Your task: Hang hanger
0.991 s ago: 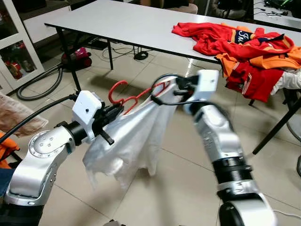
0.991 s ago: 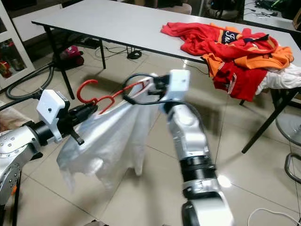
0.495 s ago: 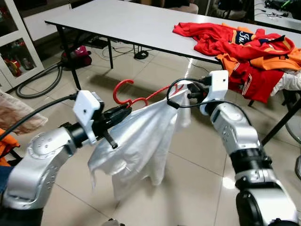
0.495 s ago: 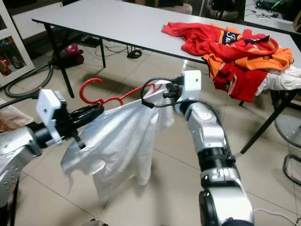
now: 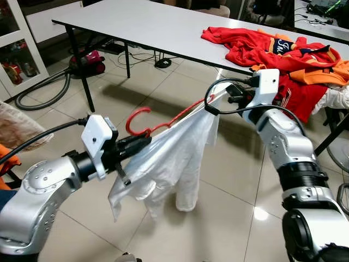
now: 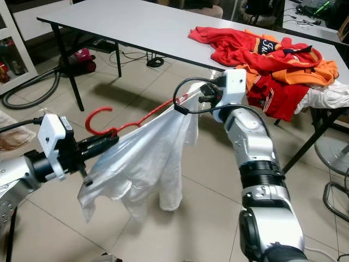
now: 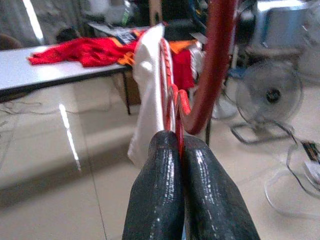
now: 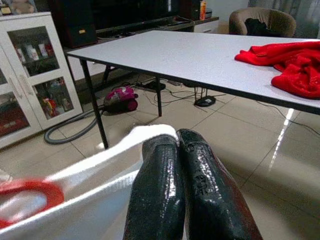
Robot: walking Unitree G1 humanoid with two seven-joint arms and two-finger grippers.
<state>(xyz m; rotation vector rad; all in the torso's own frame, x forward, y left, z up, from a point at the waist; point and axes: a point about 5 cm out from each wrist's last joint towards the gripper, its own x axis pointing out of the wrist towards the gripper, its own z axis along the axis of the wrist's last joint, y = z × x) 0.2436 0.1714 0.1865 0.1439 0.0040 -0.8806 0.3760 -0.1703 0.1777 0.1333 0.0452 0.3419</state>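
Left pincer: fingers pressed together, pinching the red hanger just below its hook; the left wrist view confirms the red wire clamped between the two black pads. The hanger is held in the air over the tiled floor, well apart from the tabletop, tilted so its far end rises toward the right arm.

White shirt: draped on the hanger, body and sleeves hanging slack between the two arms, clear of the floor.

Right pincer: fingers closed, nipping the white fabric at the shoulder end of the hanger; right wrist view shows cloth caught at the fingertips. Whether the wire is also caught there, cannot tell.

Red and orange garments lie heaped on the far right of the tabletop. Vacuum cleaner beneath its left end.

Step in hand (judgement): pulling the white shirt off the hanger, two-handed. No rail or hook in view. Next move calls for drawing the hanger's end out of the shirt.
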